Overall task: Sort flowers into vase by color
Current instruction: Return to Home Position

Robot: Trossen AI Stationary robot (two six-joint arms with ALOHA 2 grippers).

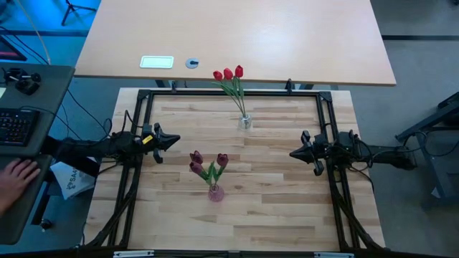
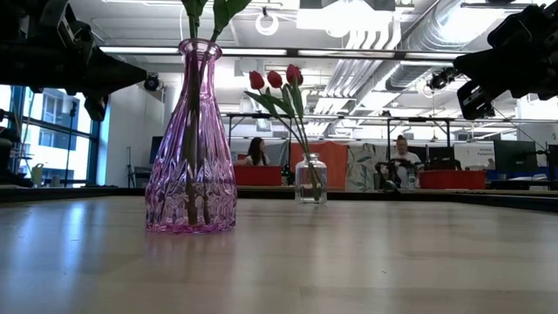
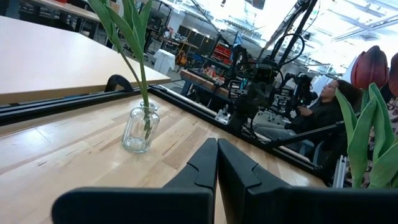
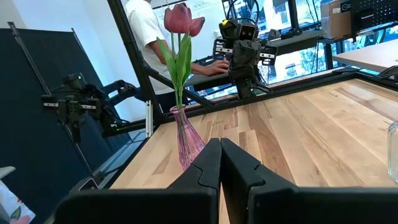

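Vases hold every flower I can see, so the sorting looks done to me, and that would explain how the arms are posed. Both hang level at opposite sides of the table (image 1: pixel 280 208), well apart from the glass. I read that as the parked stance of a return to home, out of the way so nothing gets knocked.

By the left frame rail the left gripper (image 1: pixel 176 140) points inward, its two dark fingers pressed flat together with nothing between them. At the right rail the right gripper (image 1: pixel 292 153) mirrors it, likewise clenched on nothing.

Near the far edge, about midway across, stands the clear vase (image 1: pixel 245 122), upright. It carries the three red tulips (image 1: pixel 228 73), whose thin stems lean away so the heads hang out past the far rail.

Closer to the front, between the two arms and a little towards the left one, stands the violet vase (image 1: pixel 215 192), a fluted, narrow-necked piece, also upright. The three maroon tulips (image 1: pixel 206 163) rise from its neck, heads spread apart above green leaves.

The two vases are well apart, one colour in each. My guess is the narrow necks are what keep such top-heavy stems from tipping out.

Off to the left of the rig a person's hand (image 1: pixel 16 175) rests at a desk, clear of the robot
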